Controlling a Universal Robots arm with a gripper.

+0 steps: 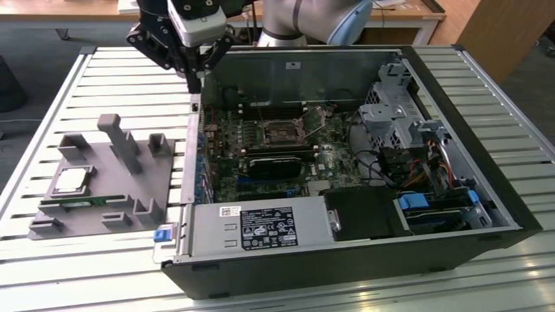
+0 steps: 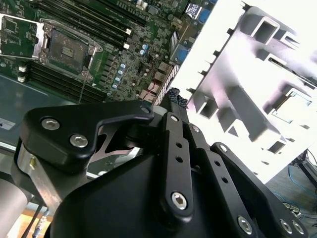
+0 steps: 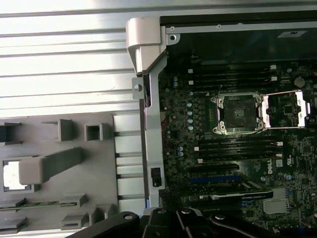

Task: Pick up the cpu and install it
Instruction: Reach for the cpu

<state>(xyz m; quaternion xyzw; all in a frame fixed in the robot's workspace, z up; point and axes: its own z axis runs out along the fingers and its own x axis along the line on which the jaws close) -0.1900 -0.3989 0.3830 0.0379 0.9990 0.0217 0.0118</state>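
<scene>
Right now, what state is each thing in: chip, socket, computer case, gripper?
Chip: lying flat in the grey tray, not picked up.
Socket: empty, cover flipped open.
Computer case: on its side, panel off.
Gripper: shut, empty, above the case's edge.

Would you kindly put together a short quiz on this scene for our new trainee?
1. True or false: the cpu already sits in the motherboard socket.
2. The tool hangs above: A) the case wall nearest the grey fixture; B) the power supply; C) the drive cage.
3. In one word, how does the socket's hinged frame stand?
Key: 1 false, the cpu lies on the grey fixture; 2 A; 3 open.
</scene>
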